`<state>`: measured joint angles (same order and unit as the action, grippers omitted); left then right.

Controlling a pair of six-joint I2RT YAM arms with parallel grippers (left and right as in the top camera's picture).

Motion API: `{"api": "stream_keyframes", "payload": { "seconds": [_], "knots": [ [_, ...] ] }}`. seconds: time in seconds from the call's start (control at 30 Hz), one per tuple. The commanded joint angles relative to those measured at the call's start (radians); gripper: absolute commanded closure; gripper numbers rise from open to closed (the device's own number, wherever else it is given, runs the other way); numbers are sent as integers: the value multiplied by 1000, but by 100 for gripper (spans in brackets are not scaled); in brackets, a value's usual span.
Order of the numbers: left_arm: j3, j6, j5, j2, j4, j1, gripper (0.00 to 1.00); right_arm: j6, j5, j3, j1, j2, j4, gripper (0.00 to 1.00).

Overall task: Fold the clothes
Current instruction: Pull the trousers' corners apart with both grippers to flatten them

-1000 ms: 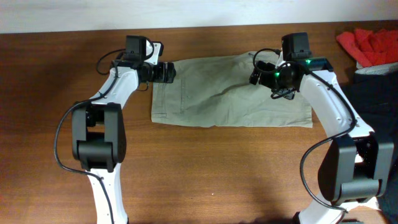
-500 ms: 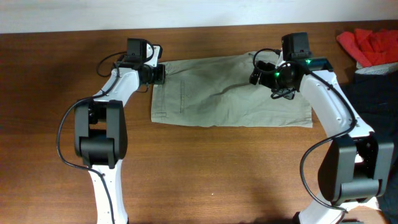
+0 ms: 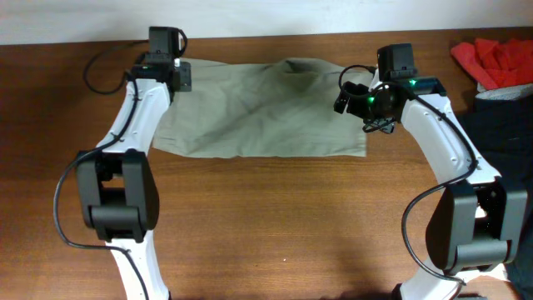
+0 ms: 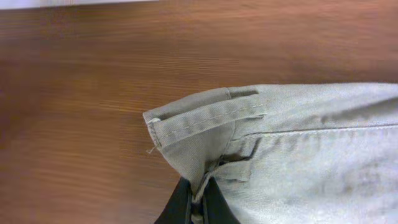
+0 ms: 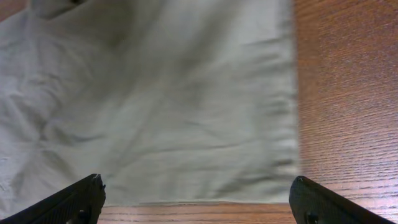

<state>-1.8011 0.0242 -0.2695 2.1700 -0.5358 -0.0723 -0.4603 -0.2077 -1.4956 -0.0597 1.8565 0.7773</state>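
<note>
A khaki garment (image 3: 258, 112) lies spread and wrinkled on the wooden table, towards the back. My left gripper (image 3: 182, 77) is at its far left corner. In the left wrist view the black fingers (image 4: 181, 206) are shut on a fold of cloth just under the stitched waistband corner (image 4: 199, 118), so the left gripper (image 4: 198, 210) holds it. My right gripper (image 3: 343, 98) hovers over the garment's right end. In the right wrist view the right gripper (image 5: 198, 183) is open, and its fingertips (image 5: 87, 190) straddle the khaki cloth (image 5: 161, 99) near its edge.
A red cloth (image 3: 495, 62) lies at the back right corner. A dark garment (image 3: 504, 133) lies below it along the right edge. A white wall runs behind the table (image 3: 275, 225).
My left gripper shut on the waistband corner and pulled left. The whole garment slid left with it and its right edge now lies under the right gripper. The right arm stayed put.
</note>
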Motion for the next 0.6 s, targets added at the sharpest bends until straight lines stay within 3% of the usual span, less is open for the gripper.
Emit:
{"api": "stream_keyframes", "payload": {
  "seconds": [0.0,0.37,0.57],
  "knots": [
    [-20,13,-90,-23,-14,47,1,7,6,2,-6,3,-1,1],
    [-20,13,-47,-23,-94,49,1,7,-40,2,-6,3,-29,1],
    [-20,14,5,-23,-152,49,1,7,-24,80,-9,3,150,8]
  ]
}}
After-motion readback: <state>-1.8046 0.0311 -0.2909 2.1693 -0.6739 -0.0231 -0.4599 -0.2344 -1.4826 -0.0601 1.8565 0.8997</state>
